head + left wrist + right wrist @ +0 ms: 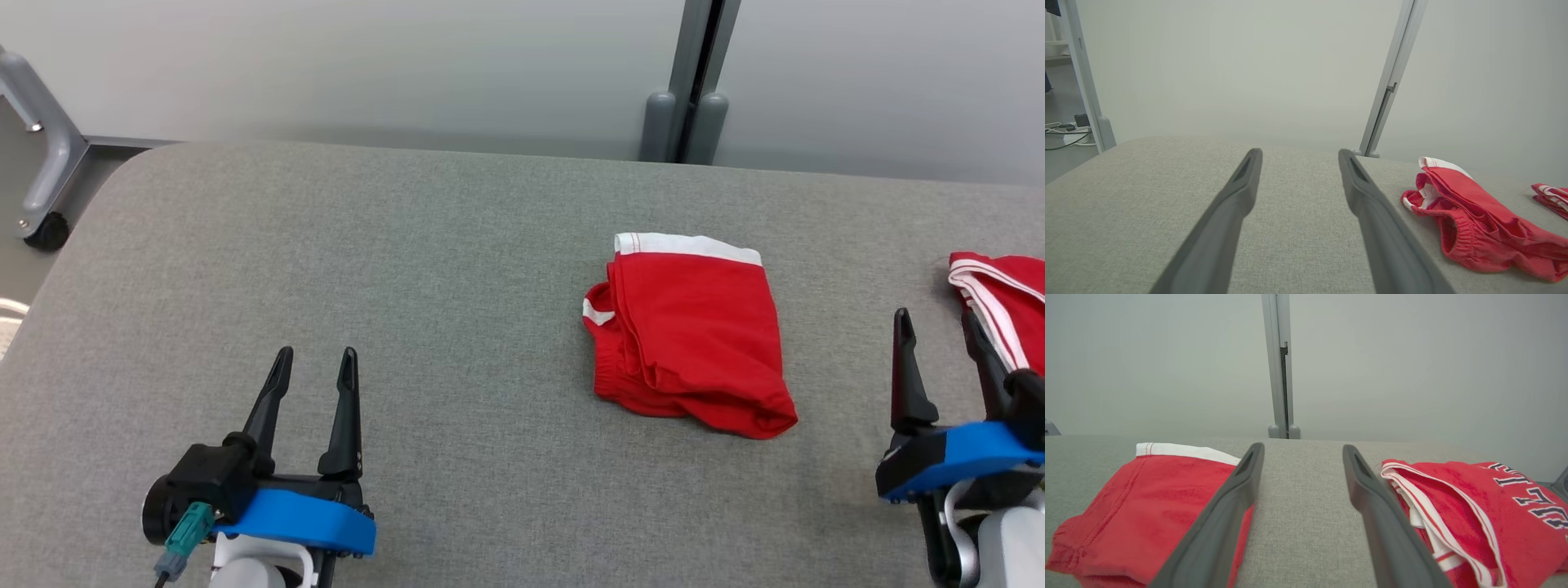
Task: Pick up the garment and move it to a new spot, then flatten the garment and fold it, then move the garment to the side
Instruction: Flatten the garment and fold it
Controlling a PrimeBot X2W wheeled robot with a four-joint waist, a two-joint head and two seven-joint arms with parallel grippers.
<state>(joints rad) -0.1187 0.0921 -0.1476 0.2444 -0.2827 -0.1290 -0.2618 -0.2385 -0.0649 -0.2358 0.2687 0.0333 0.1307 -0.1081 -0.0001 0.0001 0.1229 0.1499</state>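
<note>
A folded red garment with a white waistband lies on the grey padded table, right of centre. It also appears at the right of the left wrist view and at the left of the right wrist view. My right gripper is open and empty, over bare table just right of this garment. My left gripper stands open and empty at the lower left, well apart from the cloth.
A second red garment with white stripes and dark lettering lies at the table's right edge, close to my right gripper's outer finger. A grey post stands behind the table. A grey frame on a caster stands off the far left corner.
</note>
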